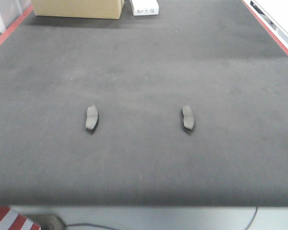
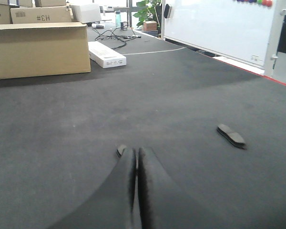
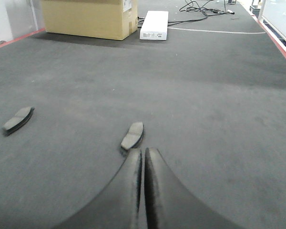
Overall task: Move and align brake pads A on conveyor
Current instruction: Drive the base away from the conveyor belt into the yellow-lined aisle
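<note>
Two dark grey brake pads lie flat on the conveyor (image 1: 144, 62), side by side and apart: a left pad (image 1: 91, 118) and a right pad (image 1: 188, 118). Neither gripper shows in the front view. In the left wrist view my left gripper (image 2: 136, 150) is shut and empty above the belt. The left pad (image 2: 120, 150) peeks out just behind its left fingertip, and the right pad (image 2: 231, 135) lies off to the right. My right gripper (image 3: 144, 150) is shut and empty. The right pad (image 3: 133, 135) lies just beyond its tips, and the left pad (image 3: 17, 119) is far left.
A cardboard box (image 1: 77, 8) and a flat white box (image 1: 145, 6) stand at the belt's far end. Red frame rails run along the left edge (image 1: 7, 33) and the right edge (image 1: 273, 33). A whiteboard (image 2: 214, 24) stands beyond the right rail.
</note>
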Tool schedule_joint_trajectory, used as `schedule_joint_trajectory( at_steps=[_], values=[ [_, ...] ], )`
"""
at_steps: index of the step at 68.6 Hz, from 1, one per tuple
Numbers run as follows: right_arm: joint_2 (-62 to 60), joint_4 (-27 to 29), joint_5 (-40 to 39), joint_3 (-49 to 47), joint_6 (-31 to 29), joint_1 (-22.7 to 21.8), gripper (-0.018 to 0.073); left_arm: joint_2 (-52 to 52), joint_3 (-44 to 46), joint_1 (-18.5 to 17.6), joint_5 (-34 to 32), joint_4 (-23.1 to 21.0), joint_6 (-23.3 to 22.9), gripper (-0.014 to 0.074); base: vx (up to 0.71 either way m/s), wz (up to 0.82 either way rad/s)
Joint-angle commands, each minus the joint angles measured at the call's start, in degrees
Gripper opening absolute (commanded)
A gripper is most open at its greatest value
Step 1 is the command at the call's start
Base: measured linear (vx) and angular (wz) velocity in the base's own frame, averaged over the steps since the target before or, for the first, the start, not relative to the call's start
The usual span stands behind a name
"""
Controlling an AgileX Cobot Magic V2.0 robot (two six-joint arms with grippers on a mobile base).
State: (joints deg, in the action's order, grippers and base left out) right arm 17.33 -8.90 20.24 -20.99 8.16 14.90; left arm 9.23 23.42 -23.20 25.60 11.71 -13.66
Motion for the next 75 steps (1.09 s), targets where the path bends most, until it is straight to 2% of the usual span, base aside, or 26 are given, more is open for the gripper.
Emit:
schedule_joint_trajectory(
  at_steps=[1,44,75],
  values=[
    [0.56,-0.74,-3.91,-1.35,-0.32,-0.12,-0.0009,0.70,1.22,-0.23,-3.90,0.33,-0.05,-0.0006,-0.30,-0.02],
    [0.56,-0.74,-3.91,-1.35,-0.32,-0.12,-0.0009,0.70,1.22,-0.23,-3.90,0.33,-0.05,-0.0006,-0.32,-0.11],
    [0.56,-0.74,-3.91,-1.35,-0.32,-0.12,-0.0009,0.70,1.22,-0.23,-3.90,0.33,-0.05,-0.0006,-0.20,-0.17]
  ],
)
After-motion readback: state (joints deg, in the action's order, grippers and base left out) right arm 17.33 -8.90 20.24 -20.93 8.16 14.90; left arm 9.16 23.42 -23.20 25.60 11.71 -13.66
